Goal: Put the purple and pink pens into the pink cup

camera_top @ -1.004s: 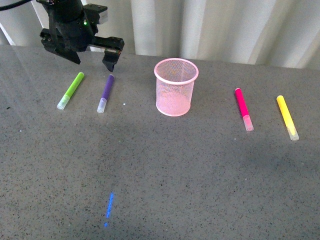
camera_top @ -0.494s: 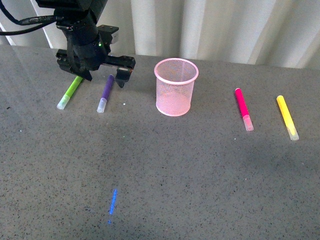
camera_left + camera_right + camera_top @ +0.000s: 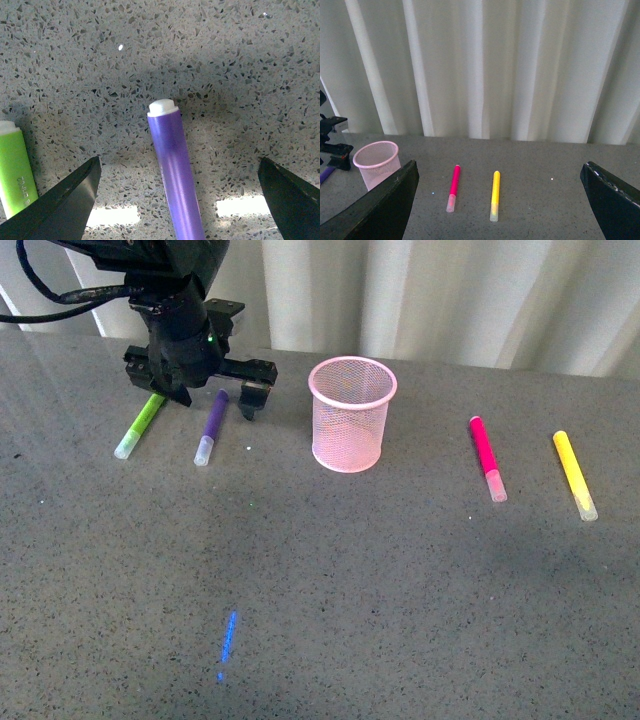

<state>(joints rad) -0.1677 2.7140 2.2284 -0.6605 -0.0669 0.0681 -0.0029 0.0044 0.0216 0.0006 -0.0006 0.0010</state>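
Currently left end effector (image 3: 215, 403), fingers apart, straddles the dark purple marker (image 3: 211, 425) lying on the grey speckled table (image 3: 350, 570); right end effector (image 3: 499, 169) also spread apart.

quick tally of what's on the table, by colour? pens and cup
Green marker: 1
Purple pen: 1
Pink pen: 1
Yellow marker: 1
Pink cup: 1
Total: 5
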